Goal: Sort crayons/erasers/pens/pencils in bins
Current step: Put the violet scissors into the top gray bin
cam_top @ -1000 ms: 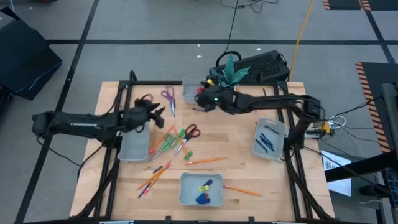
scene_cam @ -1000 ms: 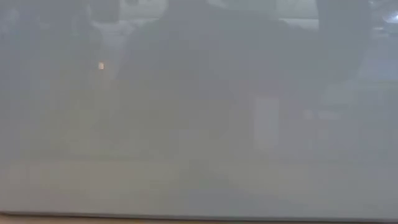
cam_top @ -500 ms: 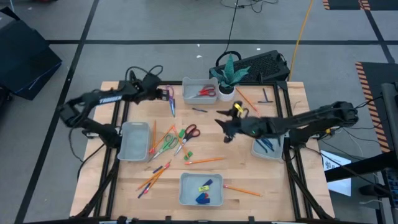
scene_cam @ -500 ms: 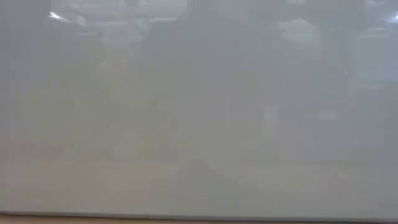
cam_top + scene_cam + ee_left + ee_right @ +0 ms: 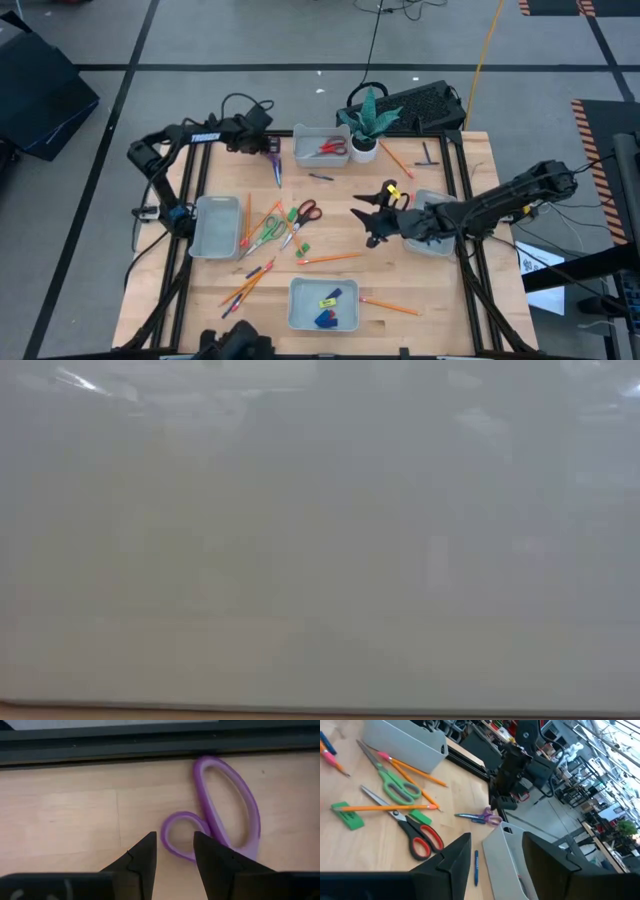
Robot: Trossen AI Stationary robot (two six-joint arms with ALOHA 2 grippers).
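My left gripper [image 5: 262, 143] is open at the far left of the table, over the purple scissors [image 5: 225, 815]. My right gripper [image 5: 368, 215] is open with nothing between its fingers, mid-table, just left of the right bin [image 5: 432, 240], which holds pens. The near bin [image 5: 323, 304] holds yellow and blue erasers. The far bin [image 5: 322, 147] holds red scissors, and the left bin [image 5: 217, 225] shows nothing inside. Pencils [image 5: 330, 258] and a blue pen [image 5: 320, 177] lie flat on the table, as do a green eraser [image 5: 303, 247] and crayons [image 5: 250, 280]. The low view is fogged grey. My left gripper points down at the purple scissors' small handle loop [image 5: 172, 827], one finger on either side of its near edge. Whether a finger touches the loop, I cannot tell. The scissors lie flat on the table.
Green scissors [image 5: 268, 228] and red-handled scissors [image 5: 305, 212] lie mid-table among pencils. A white pot with a plant [image 5: 365, 130] stands beside the far bin, with a pencil [image 5: 395, 158] to its right. Another pencil [image 5: 390, 306] lies right of the near bin.
My left gripper has swung from above the left bin toward the table's far edge, to the purple scissors. My right gripper has drawn back from the far bin toward the near right, to mid-table beside the right bin. Red scissors now show in the far bin.
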